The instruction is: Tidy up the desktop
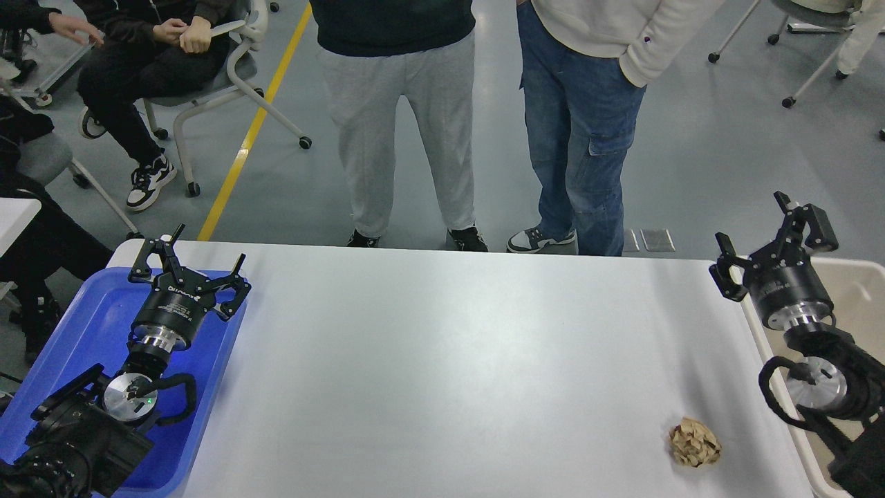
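The white desktop (456, 360) fills the middle of the head view. A crumpled brown paper ball (695, 443) lies on it near the front right corner. My left gripper (187, 259) is open and empty above the blue tray (83, 325) at the left edge. My right gripper (771, 238) is open and empty, raised over the desktop's far right edge by the beige bin (854, 283). The paper ball lies well in front of it and a little to its left.
Two people stand close behind the far edge of the desktop (401, 124) (588, 117). Seated people and wheeled chairs are at the far left (173, 62). A yellow floor line (252, 131) runs behind the table.
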Available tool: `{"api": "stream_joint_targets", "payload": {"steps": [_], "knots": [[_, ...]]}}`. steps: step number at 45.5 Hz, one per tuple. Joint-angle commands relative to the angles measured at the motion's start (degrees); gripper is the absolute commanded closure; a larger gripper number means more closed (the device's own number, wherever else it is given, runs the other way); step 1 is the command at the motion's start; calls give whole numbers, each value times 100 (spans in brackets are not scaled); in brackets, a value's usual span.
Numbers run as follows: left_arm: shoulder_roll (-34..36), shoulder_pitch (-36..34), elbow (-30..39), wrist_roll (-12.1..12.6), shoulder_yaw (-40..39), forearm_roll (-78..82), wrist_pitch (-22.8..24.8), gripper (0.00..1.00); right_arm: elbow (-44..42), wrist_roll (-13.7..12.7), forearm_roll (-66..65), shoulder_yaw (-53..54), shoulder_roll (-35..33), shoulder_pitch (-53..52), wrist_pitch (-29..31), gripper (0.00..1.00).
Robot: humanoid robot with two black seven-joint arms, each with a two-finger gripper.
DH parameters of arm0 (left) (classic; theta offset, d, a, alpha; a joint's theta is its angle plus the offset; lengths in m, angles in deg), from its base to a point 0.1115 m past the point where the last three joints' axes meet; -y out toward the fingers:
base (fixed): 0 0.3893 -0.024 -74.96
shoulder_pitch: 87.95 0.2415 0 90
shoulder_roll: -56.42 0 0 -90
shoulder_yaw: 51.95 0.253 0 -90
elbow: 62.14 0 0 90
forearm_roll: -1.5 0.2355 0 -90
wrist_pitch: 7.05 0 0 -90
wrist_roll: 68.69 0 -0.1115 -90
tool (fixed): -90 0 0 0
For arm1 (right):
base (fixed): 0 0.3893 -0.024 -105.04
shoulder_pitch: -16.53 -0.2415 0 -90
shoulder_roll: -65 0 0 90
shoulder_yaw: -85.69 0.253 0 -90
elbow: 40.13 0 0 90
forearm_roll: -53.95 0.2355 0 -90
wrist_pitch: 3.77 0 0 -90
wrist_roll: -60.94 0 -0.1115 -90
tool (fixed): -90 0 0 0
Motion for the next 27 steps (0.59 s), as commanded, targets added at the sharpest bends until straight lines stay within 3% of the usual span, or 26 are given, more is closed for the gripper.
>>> {"api": "stream_joint_targets", "payload": {"steps": [1, 8, 27], "knots": [[0, 0, 0, 0, 0, 2, 0, 0, 74, 403, -273, 204, 585, 226, 11, 0], [0, 0, 0, 0, 0, 2, 0, 0, 12, 412, -264, 221, 858, 323, -42, 0], [0, 9, 0, 0, 0, 2, 0, 0, 3, 412, -264, 203, 832, 393, 37, 0]]}}
